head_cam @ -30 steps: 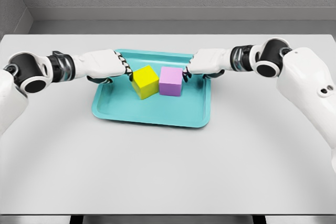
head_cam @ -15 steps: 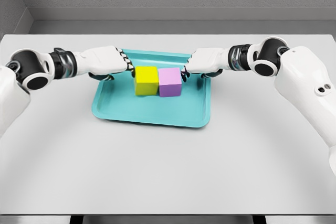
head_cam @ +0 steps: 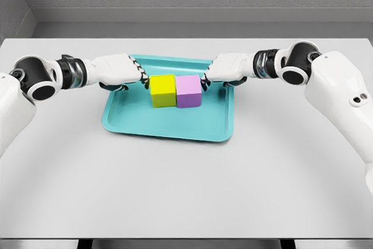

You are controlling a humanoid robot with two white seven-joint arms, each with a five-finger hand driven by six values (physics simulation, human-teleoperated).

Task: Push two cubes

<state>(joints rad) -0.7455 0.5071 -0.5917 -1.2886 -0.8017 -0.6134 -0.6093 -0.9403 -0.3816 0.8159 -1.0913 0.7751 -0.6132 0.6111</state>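
Cubes sit side by side in the teal tray (head_cam: 169, 129), toward its back half: yellow cube (head_cam: 163, 90) on the left, purple cube (head_cam: 189, 90) on the right, inner faces touching w/ no visible gap, both flat on the tray floor and squared to each other. Tray lies on a light grey table (head_cam: 186, 190), roughly centred. Left hand (head_cam: 119, 71) reaches in from the left over the tray's back-left corner; fingers curled into a loose fist, nothing grasped, its dark fingertips (head_cam: 143, 79) just beside the yellow cube's left face, contact can't be told. Right hand (head_cam: 228, 68) comes in from the right over the back-right rim, likewise clenched and empty, knuckles right at the purple cube's right face. Both forearms are abt level, pointing inward at each other.
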